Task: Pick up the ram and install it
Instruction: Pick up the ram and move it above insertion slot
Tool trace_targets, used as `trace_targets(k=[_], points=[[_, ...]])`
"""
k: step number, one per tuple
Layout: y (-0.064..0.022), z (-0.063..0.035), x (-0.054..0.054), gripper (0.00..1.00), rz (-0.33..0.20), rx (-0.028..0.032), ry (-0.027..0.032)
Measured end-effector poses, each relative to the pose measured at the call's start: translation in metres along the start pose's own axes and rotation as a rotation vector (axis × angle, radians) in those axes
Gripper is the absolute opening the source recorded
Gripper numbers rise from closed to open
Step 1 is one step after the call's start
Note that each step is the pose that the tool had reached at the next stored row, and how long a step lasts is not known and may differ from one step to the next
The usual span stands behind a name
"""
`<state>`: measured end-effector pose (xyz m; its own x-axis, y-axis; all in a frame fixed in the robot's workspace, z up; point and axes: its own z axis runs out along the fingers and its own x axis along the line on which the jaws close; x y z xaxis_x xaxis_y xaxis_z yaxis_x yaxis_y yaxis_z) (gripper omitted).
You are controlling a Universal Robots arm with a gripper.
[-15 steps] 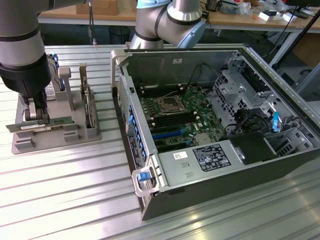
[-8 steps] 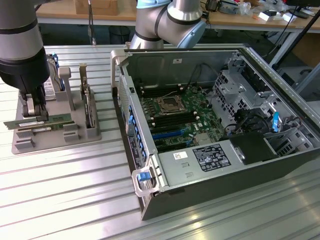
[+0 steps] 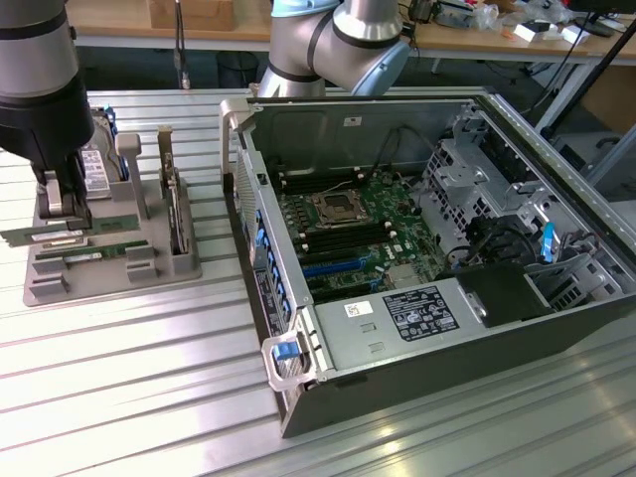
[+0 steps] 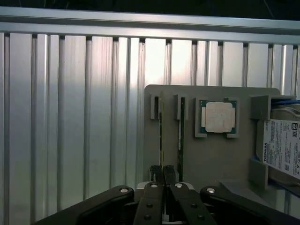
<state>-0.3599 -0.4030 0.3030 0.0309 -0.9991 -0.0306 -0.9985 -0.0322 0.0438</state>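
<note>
One green ram stick is held up above a grey holder, and another stands on edge in a slot of it. In the wrist view one ram [image 4: 161,136] runs straight in between my fingertips, and the other ram [image 4: 180,136] stands beside it. My gripper [image 4: 162,172] is shut on the first stick's thin edge, now raised above its slot. From the exterior view my black gripper [image 3: 62,207] reaches down above the holder [image 3: 109,273] at the view's left, over the ram [image 3: 75,236]. The second stick [image 3: 97,252] lies nearer the front.
A square silver processor [image 4: 219,117] and a hard drive with a white label [image 4: 281,147] share the holder. The open computer case [image 3: 556,189] fills the exterior view's right, its motherboard [image 3: 343,224] showing memory slots beside the socket. Everything rests on a ribbed aluminium table [image 3: 149,388].
</note>
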Motion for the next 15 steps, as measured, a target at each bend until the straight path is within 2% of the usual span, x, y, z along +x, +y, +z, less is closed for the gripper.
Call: trace_targets(k=[9, 15], points=[[0.0006, -0.0135, 0.0, 0.12, 0.0, 0.0003, -0.0048], [0.0008, -0.0184, -0.001, 0.12, 0.0, 0.0004, -0.006]])
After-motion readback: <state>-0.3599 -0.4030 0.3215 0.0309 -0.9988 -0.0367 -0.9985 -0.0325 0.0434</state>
